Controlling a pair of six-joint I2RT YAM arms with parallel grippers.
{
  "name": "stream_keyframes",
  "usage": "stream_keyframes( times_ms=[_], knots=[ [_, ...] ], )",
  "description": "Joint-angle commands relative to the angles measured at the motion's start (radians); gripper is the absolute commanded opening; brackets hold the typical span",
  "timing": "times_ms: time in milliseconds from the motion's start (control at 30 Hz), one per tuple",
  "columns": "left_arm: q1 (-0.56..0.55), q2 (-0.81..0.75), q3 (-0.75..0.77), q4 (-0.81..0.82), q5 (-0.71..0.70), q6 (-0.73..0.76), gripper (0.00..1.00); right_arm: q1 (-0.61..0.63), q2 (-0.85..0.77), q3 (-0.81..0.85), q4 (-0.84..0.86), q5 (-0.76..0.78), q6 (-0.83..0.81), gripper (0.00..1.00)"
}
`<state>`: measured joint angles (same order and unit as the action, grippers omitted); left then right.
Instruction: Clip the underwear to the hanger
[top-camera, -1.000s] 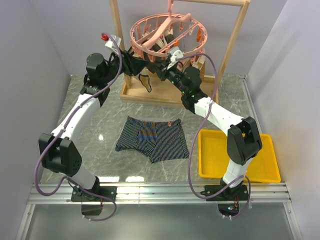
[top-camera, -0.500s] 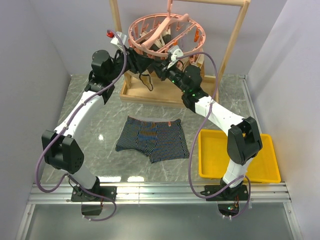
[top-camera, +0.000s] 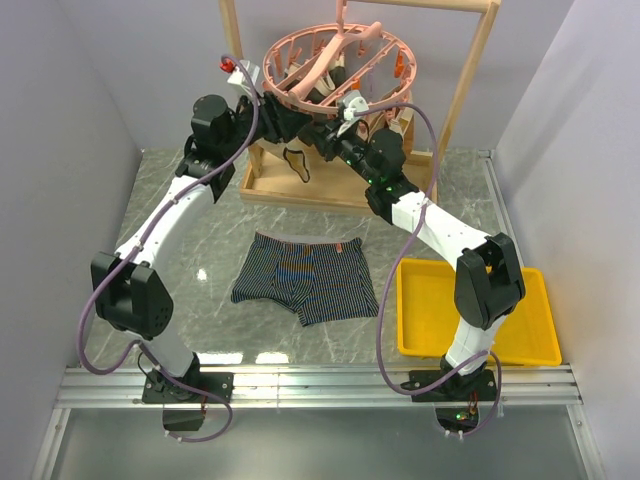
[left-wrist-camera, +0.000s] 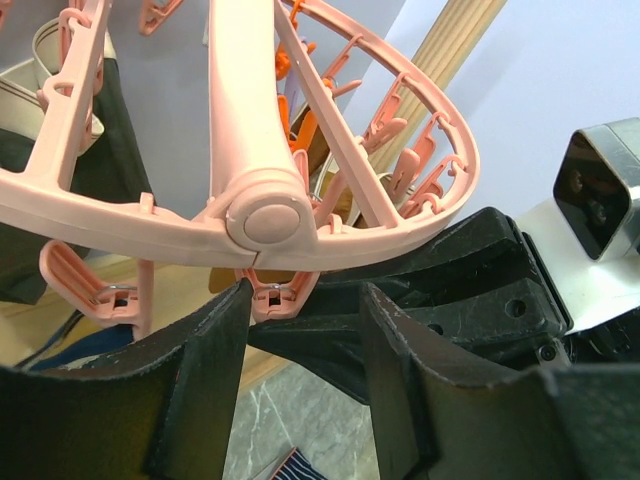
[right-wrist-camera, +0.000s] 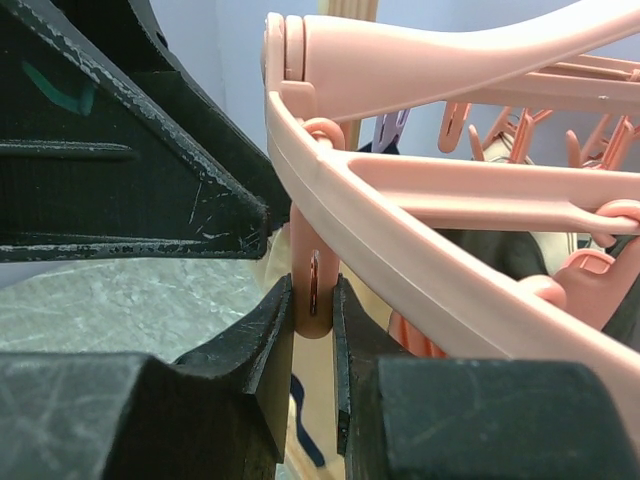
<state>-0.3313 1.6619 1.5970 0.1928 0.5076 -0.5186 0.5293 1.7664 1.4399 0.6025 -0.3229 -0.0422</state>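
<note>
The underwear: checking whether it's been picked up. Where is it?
In the top external view, the underwear lies flat on the middle of the table, left of the yellow tray and in front of the wooden rack.

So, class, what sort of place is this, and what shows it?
Probably a robot test bench staged for laundry work: a left arm and right arm bolted at the edge of a walled table, a pink clip hanger on a wooden rack, and striped underwear laid flat.
</note>
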Motion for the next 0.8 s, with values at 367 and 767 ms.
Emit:
stream_keyframes(
  times_ms=[367,767],
  knots=[
    [-0.029,0.021,0.063,0.0,-0.081,-0.017,0.52,0.051,-0.009,0.05,0.025,-0.067,0.014,0.0],
    [-0.026,-0.07,-0.015,-0.102,-0.081,-0.089,0.7,0.051,-0.012,0.05,0.019,-0.047,0.024,0.0]
  ],
)
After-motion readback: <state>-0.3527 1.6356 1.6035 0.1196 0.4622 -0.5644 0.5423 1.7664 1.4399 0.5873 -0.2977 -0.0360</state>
